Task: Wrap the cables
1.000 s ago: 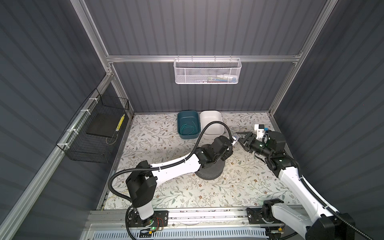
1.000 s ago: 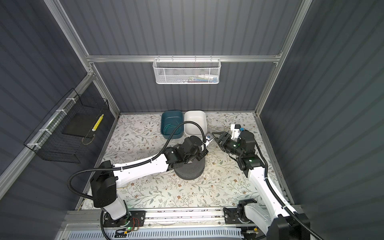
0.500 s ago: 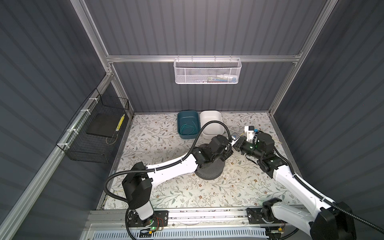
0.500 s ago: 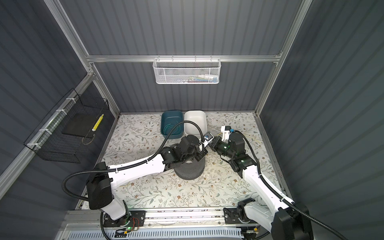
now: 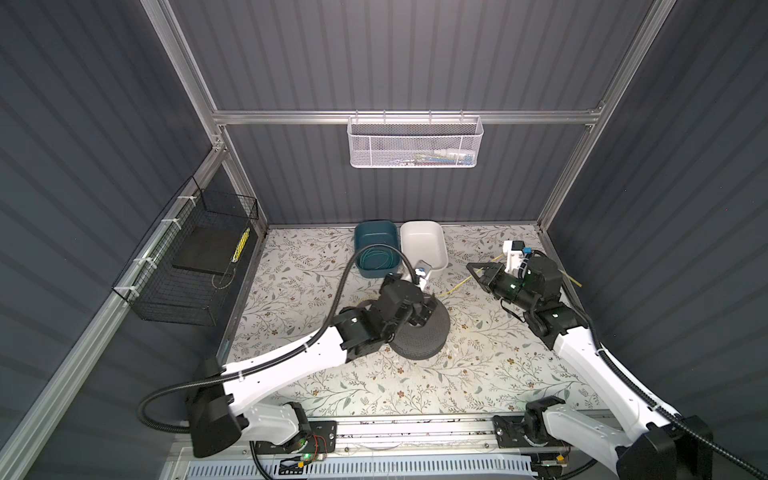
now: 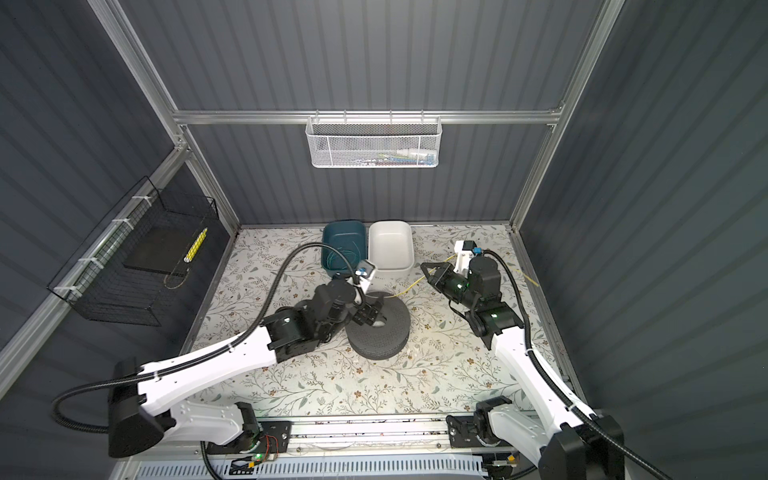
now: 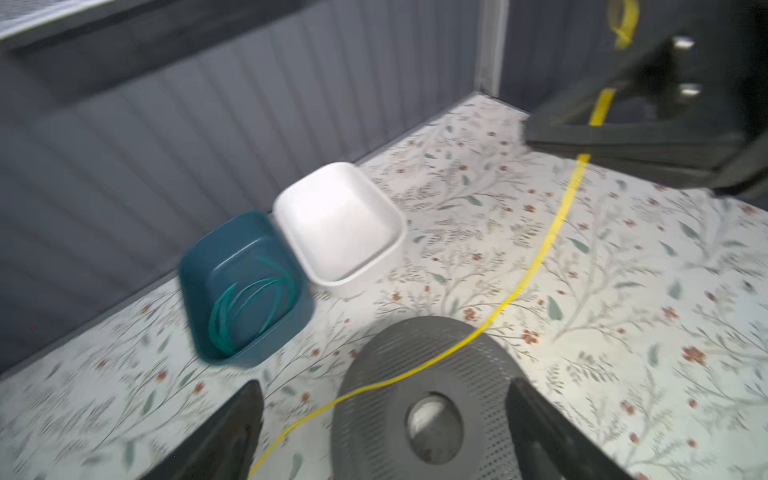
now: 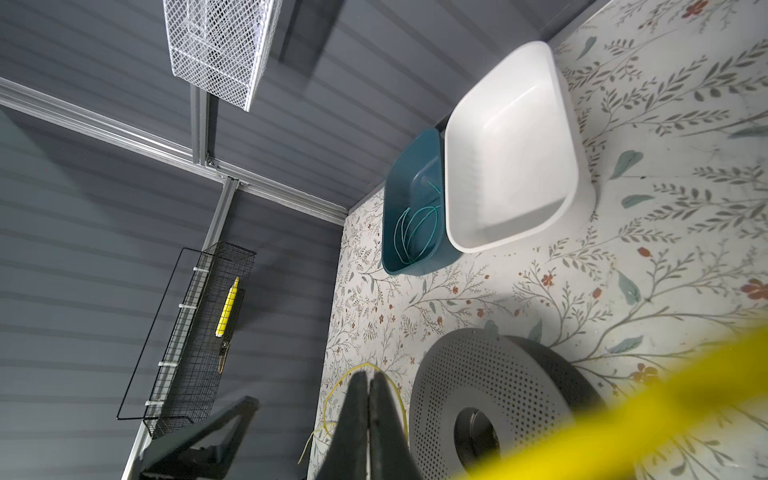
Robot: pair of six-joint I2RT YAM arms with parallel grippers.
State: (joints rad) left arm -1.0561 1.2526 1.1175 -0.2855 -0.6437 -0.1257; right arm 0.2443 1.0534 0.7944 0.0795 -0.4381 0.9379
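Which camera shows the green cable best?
The left wrist view: the green cable lies coiled in the blue bin, large though slightly blurred. The right wrist view shows it sharper but smaller; in both top views it is tiny, crossed by a hose.

Left fingers look spread wide, though blurred; right fingers pressed together.

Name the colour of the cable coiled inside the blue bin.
Teal-green cable; the left wrist view shows it best.
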